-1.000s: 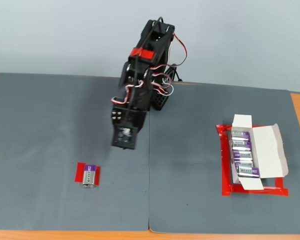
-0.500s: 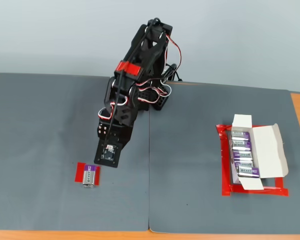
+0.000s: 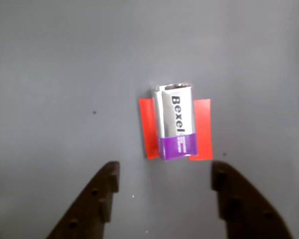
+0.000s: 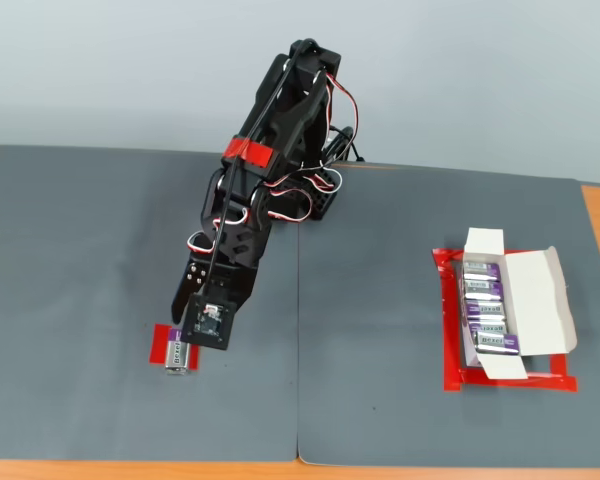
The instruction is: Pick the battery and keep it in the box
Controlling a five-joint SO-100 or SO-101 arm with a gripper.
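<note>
On red tape (image 3: 203, 130), battery (image 3: 176, 124)

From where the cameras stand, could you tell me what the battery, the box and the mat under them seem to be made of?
The battery: apparently a metal casing with a glossy silver and purple printed label, which catches the light. The box: matte white cardboard, judging by its thin fold-out flaps. The mat: dark grey, dull, possibly rubber or fabric; a seam divides two sheets.

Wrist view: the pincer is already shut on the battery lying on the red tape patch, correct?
Not shut. In the wrist view the pincer is open, its jaws spread apart short of the battery. The battery does lie on the red tape patch, untouched.
</note>
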